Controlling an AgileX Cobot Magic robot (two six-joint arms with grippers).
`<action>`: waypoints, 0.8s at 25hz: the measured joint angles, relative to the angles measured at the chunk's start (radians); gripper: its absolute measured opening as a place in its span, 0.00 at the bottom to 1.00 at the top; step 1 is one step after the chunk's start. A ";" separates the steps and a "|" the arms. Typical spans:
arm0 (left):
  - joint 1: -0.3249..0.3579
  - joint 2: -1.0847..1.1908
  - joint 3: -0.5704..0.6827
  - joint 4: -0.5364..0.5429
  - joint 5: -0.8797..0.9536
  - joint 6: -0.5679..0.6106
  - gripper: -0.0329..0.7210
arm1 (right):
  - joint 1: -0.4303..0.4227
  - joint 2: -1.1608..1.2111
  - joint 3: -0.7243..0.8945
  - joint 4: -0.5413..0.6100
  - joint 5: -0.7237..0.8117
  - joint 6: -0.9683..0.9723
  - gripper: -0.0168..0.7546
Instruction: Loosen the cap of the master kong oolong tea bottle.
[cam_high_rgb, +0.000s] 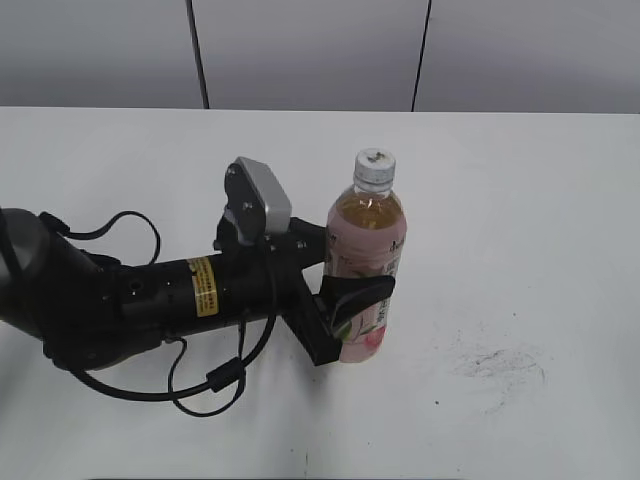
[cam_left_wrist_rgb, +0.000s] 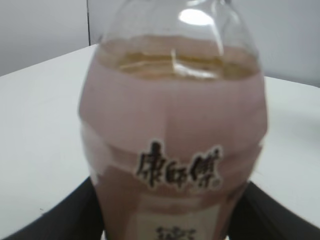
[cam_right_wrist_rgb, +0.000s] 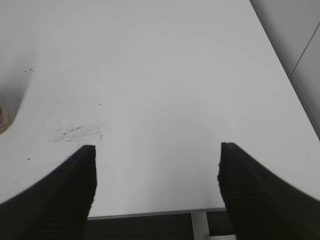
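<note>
White and wide, the table (cam_high_rgb: 520, 200) fills most of the room, with grey wall panels (cam_high_rgb: 310, 50) behind its far edge. Near the middle of the table stands the master kong oolong tea bottle (cam_high_rgb: 364, 270), upright, with amber tea inside and a pink label. The left gripper (cam_high_rgb: 350, 300) has its black fingers closed around the lower part of the bottle, holding it steady. The cap (cam_high_rgb: 375, 164) is white and sits on top of the neck, and nothing is touching it. The right gripper (cam_right_wrist_rgb: 157, 185) hangs over the right side of the table with its two fingers spread wide and nothing between them. Some dark scuff marks (cam_high_rgb: 500, 365) lie on the table near the front edge. So the holding part looks done, I think. The twisting of the cap is not yet started.
</note>
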 joint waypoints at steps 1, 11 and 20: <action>0.000 0.006 0.000 0.010 -0.005 0.000 0.58 | 0.000 0.000 0.000 0.000 0.000 0.000 0.76; 0.000 0.007 0.000 0.014 -0.007 0.000 0.58 | 0.000 0.000 0.000 0.000 0.000 0.000 0.76; 0.000 0.007 0.000 0.014 -0.007 0.000 0.58 | 0.000 0.000 0.000 0.000 -0.001 0.000 0.76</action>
